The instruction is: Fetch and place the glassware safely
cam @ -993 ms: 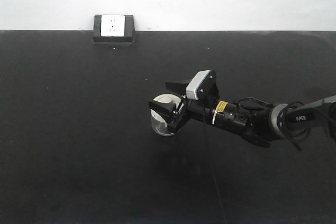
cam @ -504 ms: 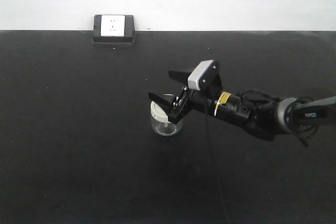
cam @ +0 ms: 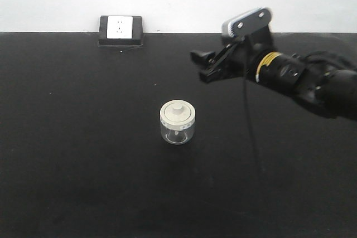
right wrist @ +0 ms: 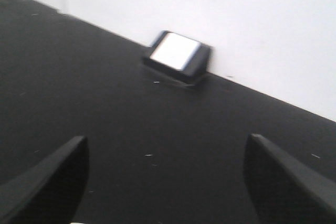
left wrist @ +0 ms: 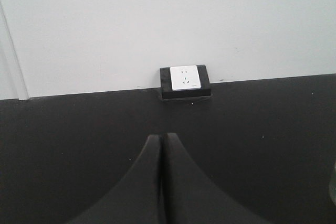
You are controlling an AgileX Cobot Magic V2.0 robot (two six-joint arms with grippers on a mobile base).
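The glass jar (cam: 177, 122), squat and clear with a cream-white knobbed lid, stands upright by itself on the black tabletop (cam: 83, 137) near the middle. My right gripper (cam: 198, 65) is open and empty. It hangs in the air above and to the right of the jar, well clear of it. In the right wrist view, the right gripper (right wrist: 168, 142) shows two black fingers (right wrist: 58, 177) spread wide with only tabletop between them. My left gripper (left wrist: 162, 137) is shut and empty, low over the table, pointing at the back wall. It is out of the front view.
A black-and-white wall socket box (cam: 121, 29) sits at the table's back edge against the white wall. It also shows in the left wrist view (left wrist: 185, 81) and in the right wrist view (right wrist: 177, 56). The right arm reaches in from the right side.
My right gripper has let go of the jar, opened wide, and risen up and back to the right. The jar now stands alone on the table.
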